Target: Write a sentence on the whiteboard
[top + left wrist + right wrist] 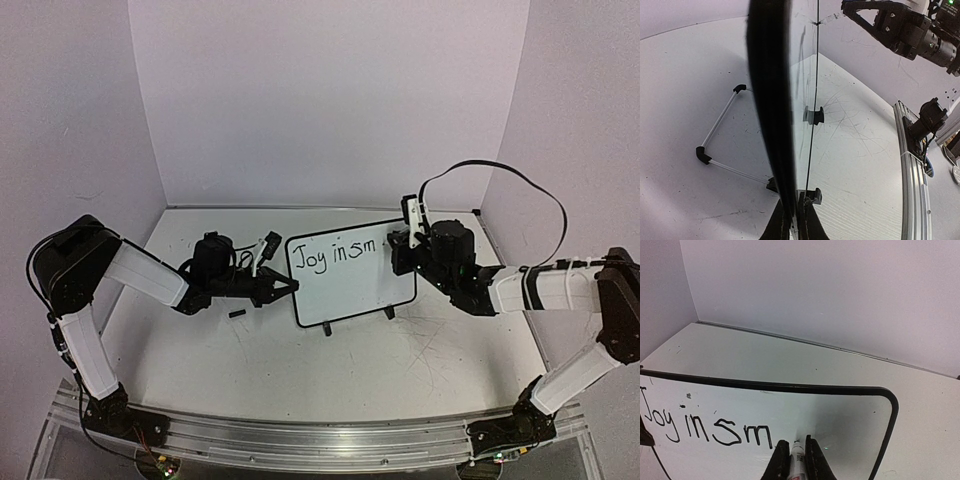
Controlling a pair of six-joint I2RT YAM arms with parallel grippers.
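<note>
My left claw (pixel 289 287) tight on the whiteboard (pixel 352 292) edge; right claw (pixel 794 448) tight around a marker (pixel 798 460) beside the lettering (pixel 704 427).

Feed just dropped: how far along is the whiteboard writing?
Done: the lettering "Joy in sm" is on the top line of the whiteboard. In hand: the left gripper clamps the board's left edge; the right gripper holds the marker, tip at the board just after the "m". Left: the rest of that word and sentence; the lower board is blank.
</note>
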